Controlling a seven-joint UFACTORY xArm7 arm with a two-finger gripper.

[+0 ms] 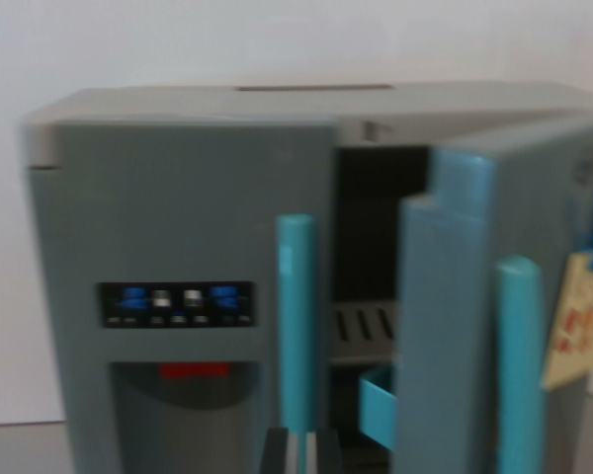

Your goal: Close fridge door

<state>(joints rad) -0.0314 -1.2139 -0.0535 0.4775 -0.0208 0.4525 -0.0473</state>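
Fridge's right door (465,326) is ajar, up-right of the gripper (301,449); can't tell whether that's open. Closing push left.

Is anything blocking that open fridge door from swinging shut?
Nothing visible does. The right door stands ajar, and the dark gap between it and the closed left door looks clear. The inner shelf sits inside the fridge; the door's blue bin rides on the door.

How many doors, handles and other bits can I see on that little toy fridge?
Doors: 2, a shut left door and an open right door
Teal handles: 2
Control panel: 1
Door bin: 1
Paper tag: 1
Total: 7
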